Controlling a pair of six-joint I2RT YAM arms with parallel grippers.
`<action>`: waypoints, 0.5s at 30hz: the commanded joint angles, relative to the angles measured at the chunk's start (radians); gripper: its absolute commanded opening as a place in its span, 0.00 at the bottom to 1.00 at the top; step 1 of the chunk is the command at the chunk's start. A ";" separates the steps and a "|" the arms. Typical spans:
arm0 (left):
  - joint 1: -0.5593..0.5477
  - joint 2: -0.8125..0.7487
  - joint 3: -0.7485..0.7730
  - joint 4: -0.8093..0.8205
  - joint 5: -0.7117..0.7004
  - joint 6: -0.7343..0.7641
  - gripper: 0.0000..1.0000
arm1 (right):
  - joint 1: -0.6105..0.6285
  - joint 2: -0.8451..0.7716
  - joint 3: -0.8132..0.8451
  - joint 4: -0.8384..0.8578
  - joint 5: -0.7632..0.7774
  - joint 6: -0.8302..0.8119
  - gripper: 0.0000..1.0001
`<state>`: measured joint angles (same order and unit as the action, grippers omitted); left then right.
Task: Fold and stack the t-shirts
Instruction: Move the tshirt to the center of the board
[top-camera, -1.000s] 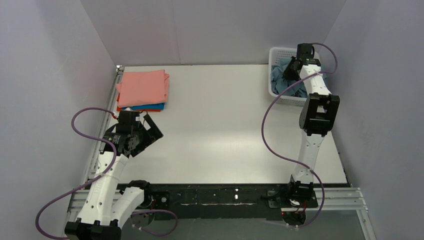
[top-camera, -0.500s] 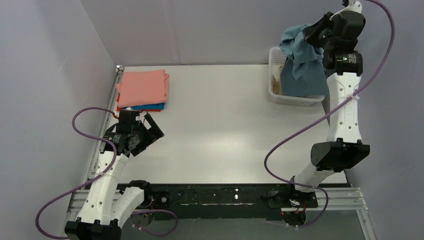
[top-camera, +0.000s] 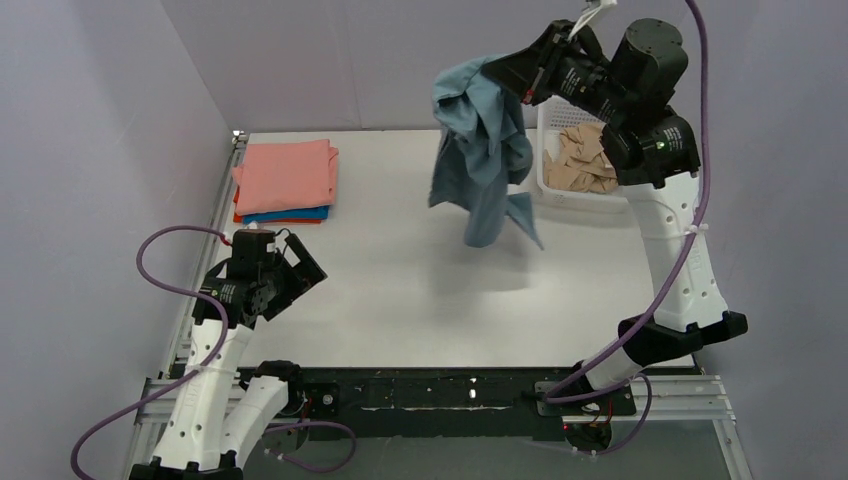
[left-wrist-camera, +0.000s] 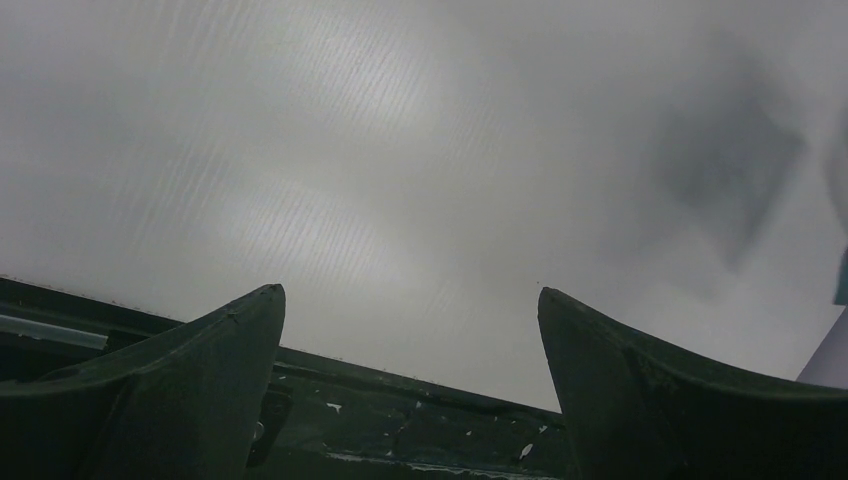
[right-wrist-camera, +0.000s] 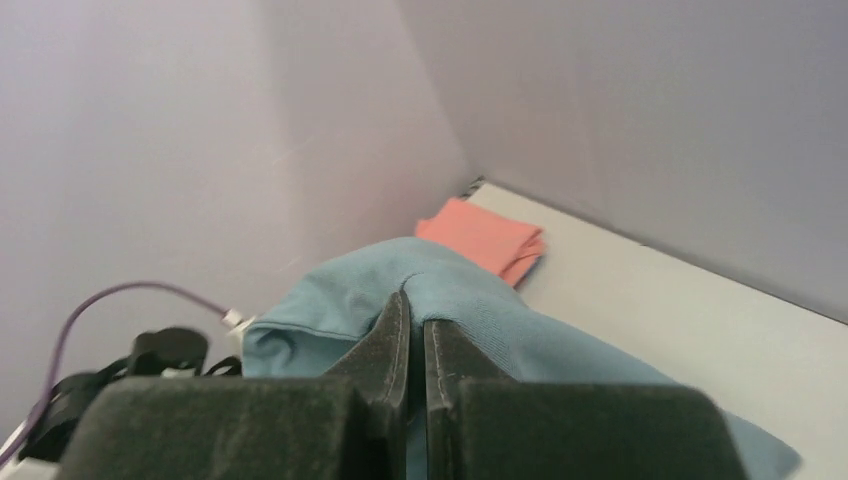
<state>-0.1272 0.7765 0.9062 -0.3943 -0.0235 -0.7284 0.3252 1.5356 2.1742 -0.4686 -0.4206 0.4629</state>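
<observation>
I have the right gripper (top-camera: 498, 70) clamped shut on a fold of the grey-blue t-shirt (top-camera: 478, 160). On the right wrist view the two fingers (right-wrist-camera: 395, 330) are pressed together with the cloth (right-wrist-camera: 500, 320) pinched between them.

The shirt hangs bunched and unfolded in the air over the far part of the desk (top-camera: 400, 290). It is between the folded stack and the basket (top-camera: 544, 140), and nearer the basket. Its long axis runs straight down from the gripper, with the loose lower end pointing at the desk and the pinched part at the top.

I count four t-shirts. One is the shirt being held. The other three are folded in one stack at the far left corner:
- a salmon-pink t-shirt (top-camera: 288, 172) on top
- a bright blue t-shirt (top-camera: 292, 213) under it
- an orange-red t-shirt (top-camera: 238, 216), showing only as an edge at the bottom

The stack lies flat with its longer side running left to right.

There is one white basket at the far right, with crumpled beige cloth (top-camera: 585, 160) inside. I cannot count the pieces.

The left gripper (top-camera: 305, 262) sits low near the left edge of the desk, near the stack but apart from it. Its fingers (left-wrist-camera: 200, 380) are spread wide with nothing between them.
</observation>
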 joint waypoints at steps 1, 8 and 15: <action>0.003 -0.024 0.003 -0.141 -0.026 -0.011 1.00 | 0.101 -0.041 0.029 0.115 -0.104 0.001 0.01; 0.002 -0.064 0.022 -0.243 -0.075 -0.011 0.99 | 0.114 -0.186 -0.515 0.374 -0.020 0.102 0.01; 0.003 -0.052 0.008 -0.299 -0.037 0.000 1.00 | 0.088 -0.325 -1.188 0.481 0.183 0.128 0.12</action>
<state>-0.1272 0.7094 0.9089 -0.5701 -0.0715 -0.7364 0.4393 1.2469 1.1839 -0.0681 -0.3912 0.5751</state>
